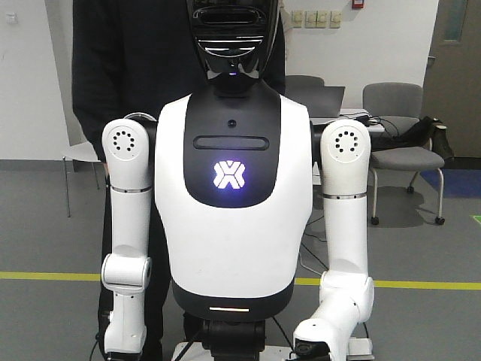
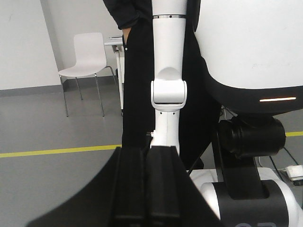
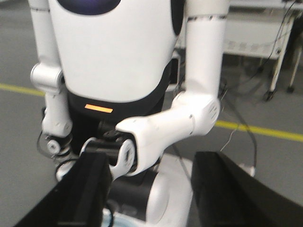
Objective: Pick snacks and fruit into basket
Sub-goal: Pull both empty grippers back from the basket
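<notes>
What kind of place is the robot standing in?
Probably an office or lab room: grey floor with a yellow line, a grey padded office chair, a white plastic chair, and wall switches.

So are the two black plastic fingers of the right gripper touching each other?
Apart. The right wrist view shows the black fingers of the right gripper with a wide gap between them, the white humanoid robot visible through it.
</notes>
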